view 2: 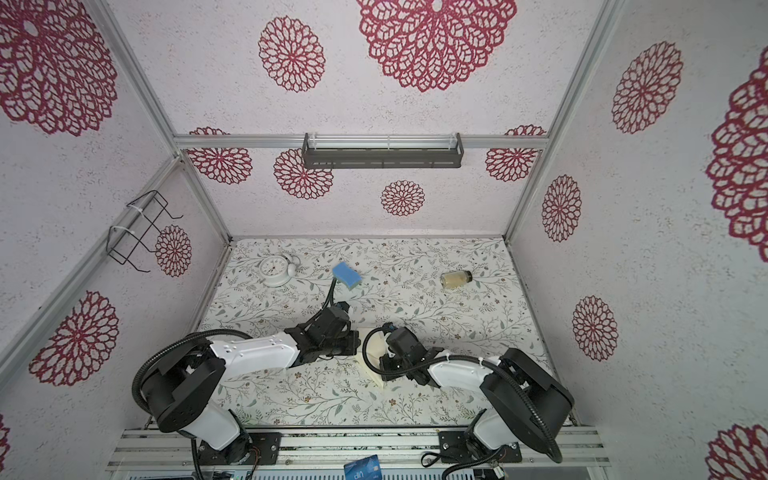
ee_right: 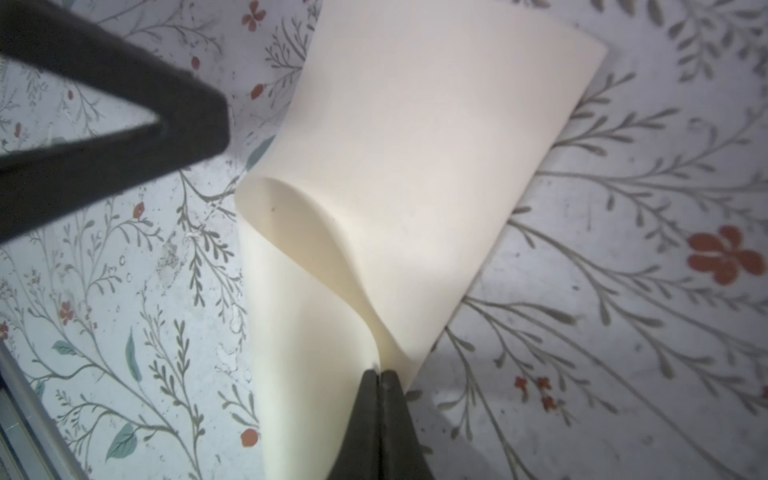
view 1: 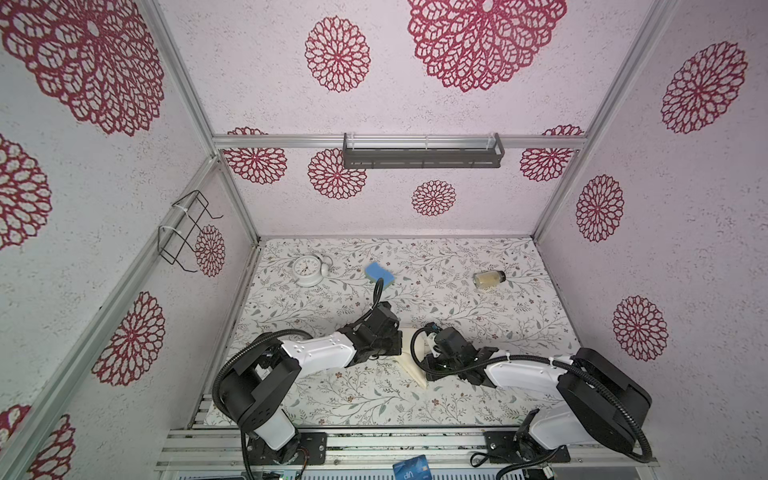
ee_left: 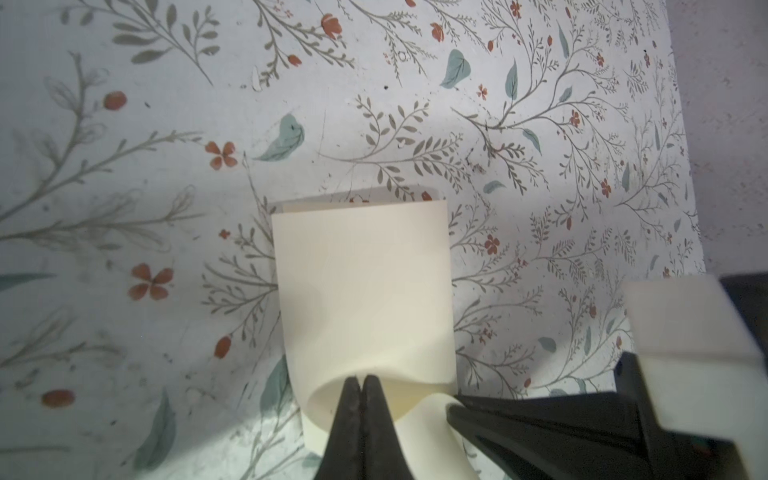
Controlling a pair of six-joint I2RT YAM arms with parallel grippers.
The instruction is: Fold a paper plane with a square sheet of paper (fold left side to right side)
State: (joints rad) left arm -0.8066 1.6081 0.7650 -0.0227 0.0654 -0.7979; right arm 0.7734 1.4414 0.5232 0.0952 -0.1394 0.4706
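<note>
The square sheet of paper (view 1: pixel 409 363) lies near the middle of the tabletop (view 1: pixel 457 311), towards its near edge, between my two arms. It is bent over on itself in a loose, rounded curl rather than a flat fold. In the left wrist view the upper layer (ee_left: pixel 361 282) covers the lower one almost fully, with a thin strip of the lower layer peeking out at the end away from the jaws. The right gripper (ee_right: pixel 377 376) has its jaws clenched on the paper where the layers meet. The left gripper (ee_left: pixel 360 384) is clenched too, tips at the curl, but I cannot tell whether it pinches a layer. I judge the first fold only half made: no crease is pressed and no dart shape shows. Farther back sit a blue sponge (view 1: pixel 380 274), a white clock (view 1: pixel 307 270) and a small jar (view 1: pixel 489 279), all well apart from the paper.
</note>
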